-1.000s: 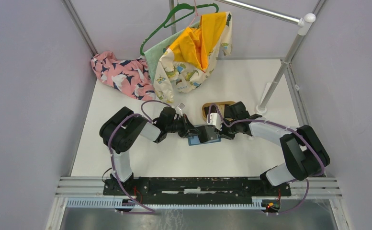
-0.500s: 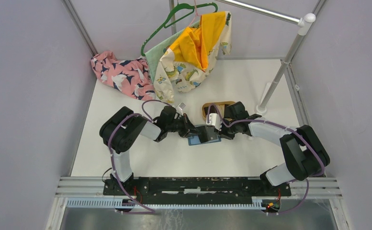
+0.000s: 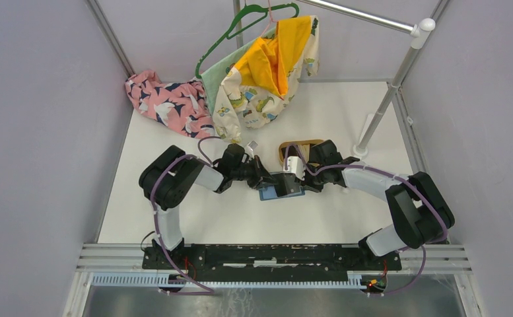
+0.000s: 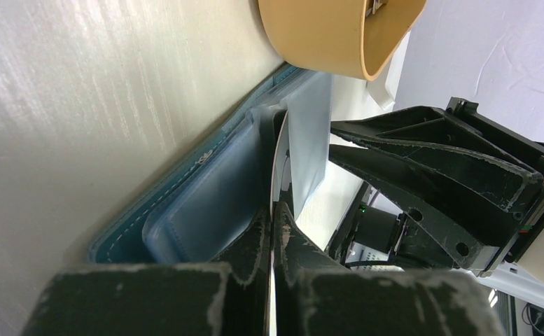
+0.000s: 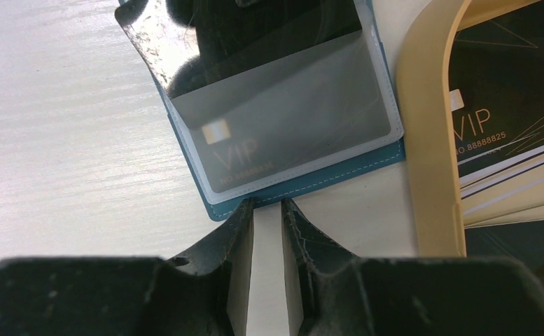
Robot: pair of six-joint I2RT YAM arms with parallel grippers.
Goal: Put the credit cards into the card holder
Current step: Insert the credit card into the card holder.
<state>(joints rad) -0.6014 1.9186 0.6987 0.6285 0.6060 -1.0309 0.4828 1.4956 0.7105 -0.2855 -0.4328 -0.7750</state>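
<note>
Left pincer (image 4: 272, 213), reaching low sideways, pinches a credit card (image 4: 280, 154) edge-on in the card holder (image 4: 192, 210); right pincer (image 5: 267, 207) slightly parted.

I watch my left arm (image 3: 174, 177) edge a touch to the right. Its dark elbow now sits slightly nearer the middle of the table than it did a second ago. The wrist has crept a little closer to the card holder (image 3: 267, 195). The purple cable (image 3: 204, 140) looped over that arm has pulled into a narrower, slightly higher arc. At the back, the lower end of the green hanger (image 3: 214, 53) has swung a hair to the right.
</note>
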